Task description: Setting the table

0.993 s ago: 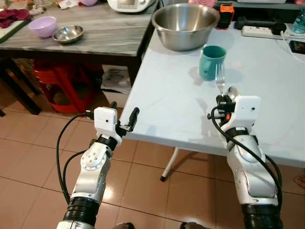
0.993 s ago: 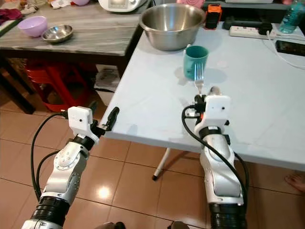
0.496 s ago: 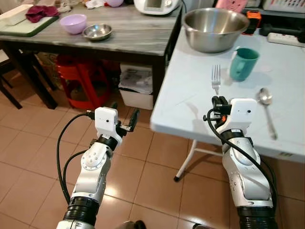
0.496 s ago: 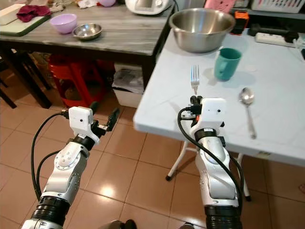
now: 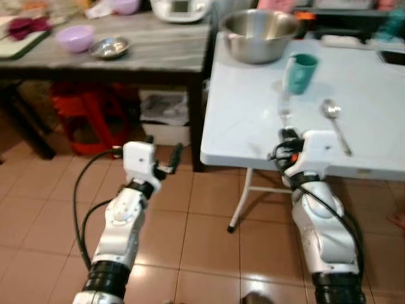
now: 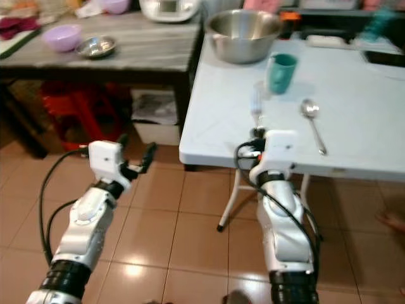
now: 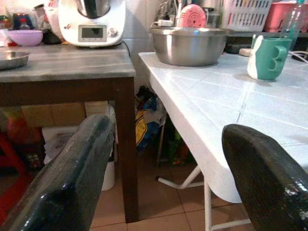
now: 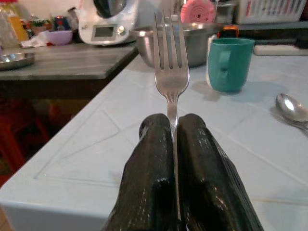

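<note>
The right gripper (image 8: pixel 173 139) pinches a fork (image 8: pixel 170 72) by its handle, tines up, above the white table's (image 5: pixel 247 120) near edge; the left gripper (image 7: pixel 163 159) hangs wide apart over the floor beside that table; farther on lie a spoon (image 5: pixel 333 120), a teal mug (image 5: pixel 302 71), then a steel bowl (image 5: pixel 258 33).

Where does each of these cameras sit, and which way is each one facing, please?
Left and right eye views: on the head, facing forward and down at the white table and both silver arms.
Left wrist view: along the open left gripper toward the steel bowl.
Right wrist view: along the right gripper pinching a fork.
Shared: all show the teal mug.
</note>
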`<state>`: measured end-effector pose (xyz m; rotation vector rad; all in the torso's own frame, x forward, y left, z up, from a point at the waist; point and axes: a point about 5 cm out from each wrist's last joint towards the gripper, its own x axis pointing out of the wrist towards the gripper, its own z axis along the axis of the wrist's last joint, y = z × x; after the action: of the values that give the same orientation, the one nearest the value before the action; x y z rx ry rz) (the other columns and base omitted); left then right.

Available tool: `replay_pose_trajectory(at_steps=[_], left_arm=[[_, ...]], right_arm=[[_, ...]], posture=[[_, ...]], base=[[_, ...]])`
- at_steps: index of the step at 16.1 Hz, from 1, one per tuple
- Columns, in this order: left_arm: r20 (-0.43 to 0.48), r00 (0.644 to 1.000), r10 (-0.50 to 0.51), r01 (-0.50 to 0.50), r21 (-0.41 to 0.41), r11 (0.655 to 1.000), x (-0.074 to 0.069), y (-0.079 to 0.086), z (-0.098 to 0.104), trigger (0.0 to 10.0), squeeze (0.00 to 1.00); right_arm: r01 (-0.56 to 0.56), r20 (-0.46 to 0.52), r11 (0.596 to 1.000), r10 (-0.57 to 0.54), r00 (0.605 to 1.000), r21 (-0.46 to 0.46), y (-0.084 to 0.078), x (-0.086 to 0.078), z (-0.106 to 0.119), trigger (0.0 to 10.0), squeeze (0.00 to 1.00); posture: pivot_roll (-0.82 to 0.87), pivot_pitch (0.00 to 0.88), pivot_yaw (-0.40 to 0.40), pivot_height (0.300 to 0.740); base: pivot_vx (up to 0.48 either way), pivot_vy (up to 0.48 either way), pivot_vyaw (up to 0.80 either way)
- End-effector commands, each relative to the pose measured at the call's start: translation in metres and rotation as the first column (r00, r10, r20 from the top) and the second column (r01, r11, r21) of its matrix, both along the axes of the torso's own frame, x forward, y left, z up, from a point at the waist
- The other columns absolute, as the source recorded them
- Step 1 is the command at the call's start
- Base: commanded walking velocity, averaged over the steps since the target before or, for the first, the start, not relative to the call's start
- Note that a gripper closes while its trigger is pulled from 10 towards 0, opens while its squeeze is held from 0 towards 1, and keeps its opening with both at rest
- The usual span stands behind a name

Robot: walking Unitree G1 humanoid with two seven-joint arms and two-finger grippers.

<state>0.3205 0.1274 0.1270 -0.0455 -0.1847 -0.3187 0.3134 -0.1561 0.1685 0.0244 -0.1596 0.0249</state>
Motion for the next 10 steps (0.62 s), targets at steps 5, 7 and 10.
replay_pose_trajectory(at_steps=[5, 7, 10], left_arm=[[-0.003, 1.0, -0.028, 0.028, 0.003, 1.0, -0.0022, -0.0069, -0.0013, 10.0, 0.0], [-0.005, 0.999, -0.032, 0.032, 0.003, 0.999, -0.0033, -0.0078, -0.0021, 10.0, 0.0], [-0.004, 0.999, -0.032, 0.032, 0.003, 0.999, -0.0031, -0.0079, -0.0017, 10.0, 0.0]], right_arm=[[0.015, 0.011, 1.0, -0.015, 1.0, -0.001, -0.0056, -0.0003, 0.0007, 10.0, 0.0], [0.013, 0.011, 1.0, -0.013, 1.0, -0.004, -0.0062, 0.0009, 0.0007, 10.0, 0.0], [0.011, 0.013, 1.0, -0.011, 1.0, -0.01, -0.0063, 0.0014, 0.001, 10.0, 0.0]], posture=[[-0.16, 0.1, 0.078, 0.74], [-0.15, 0.1, 0.077, 0.74], [-0.15, 0.099, 0.074, 0.74]], base=[[0.0, 0.265, -0.08], [0.0, 0.351, 0.0], [0.0, 0.359, 0.0]])
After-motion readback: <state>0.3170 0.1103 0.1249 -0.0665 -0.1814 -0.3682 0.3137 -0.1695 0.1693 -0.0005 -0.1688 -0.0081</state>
